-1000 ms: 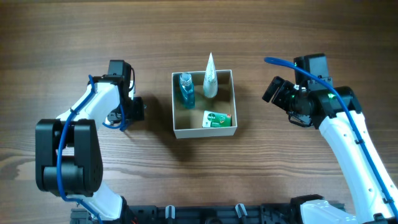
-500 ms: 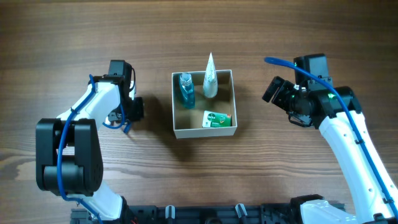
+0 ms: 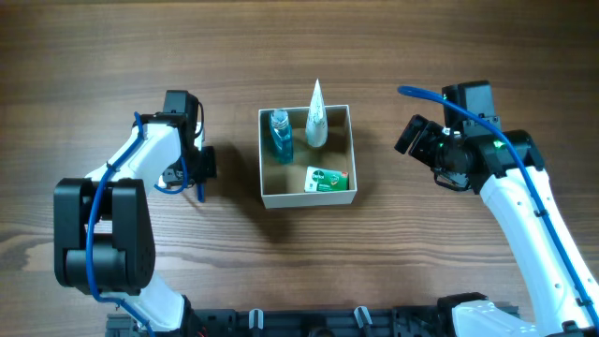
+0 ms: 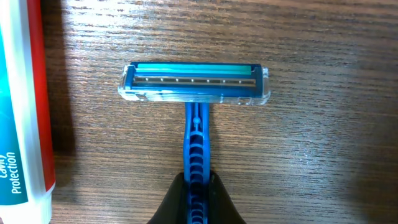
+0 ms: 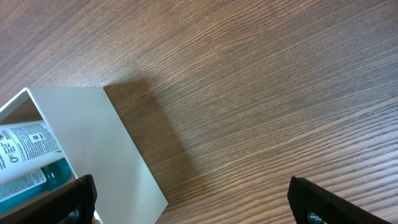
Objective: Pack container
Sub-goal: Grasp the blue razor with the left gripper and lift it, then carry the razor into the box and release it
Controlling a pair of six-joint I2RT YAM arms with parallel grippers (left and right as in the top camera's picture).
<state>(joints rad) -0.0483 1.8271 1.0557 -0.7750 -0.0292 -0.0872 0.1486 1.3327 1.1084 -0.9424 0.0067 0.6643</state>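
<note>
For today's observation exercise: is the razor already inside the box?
No, the razor is out on the wooden table, its handle pinched by the left gripper.

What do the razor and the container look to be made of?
The razor looks like glossy plastic: translucent blue head, moulded ribbed handle, thin metal-looking blade strips. The container looks like matte cardboard: thin flat walls, white outside, tan inside.
</note>
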